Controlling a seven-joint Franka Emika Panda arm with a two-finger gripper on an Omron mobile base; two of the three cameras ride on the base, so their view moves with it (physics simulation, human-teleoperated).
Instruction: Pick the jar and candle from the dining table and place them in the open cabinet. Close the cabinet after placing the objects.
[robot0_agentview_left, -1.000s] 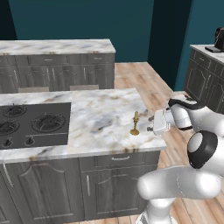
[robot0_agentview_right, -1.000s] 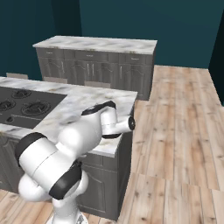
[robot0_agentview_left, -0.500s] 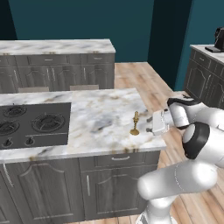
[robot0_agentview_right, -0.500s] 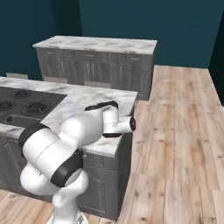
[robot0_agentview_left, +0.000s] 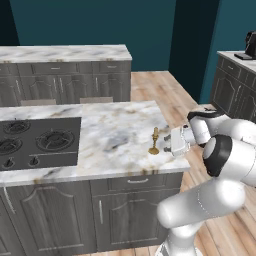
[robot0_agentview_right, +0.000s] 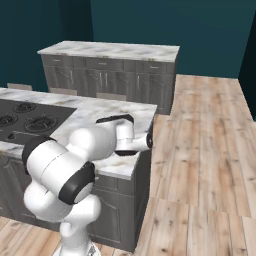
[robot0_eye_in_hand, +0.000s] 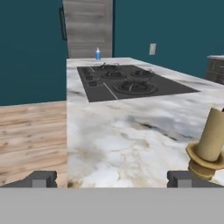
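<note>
Brass-based candle was seen at centre right on the dining table, the gripper held wide apart just beside it. The candle pickup appeared in hand; centring and closing seemed needed next.

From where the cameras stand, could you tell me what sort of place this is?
Most likely a home kitchen: a marble-topped island with an inset black gas cooktop, and a marble counter over grey base cabinets along the teal wall.

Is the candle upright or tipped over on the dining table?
Upright: the candle stands on its holder's base on the dining table.
</note>
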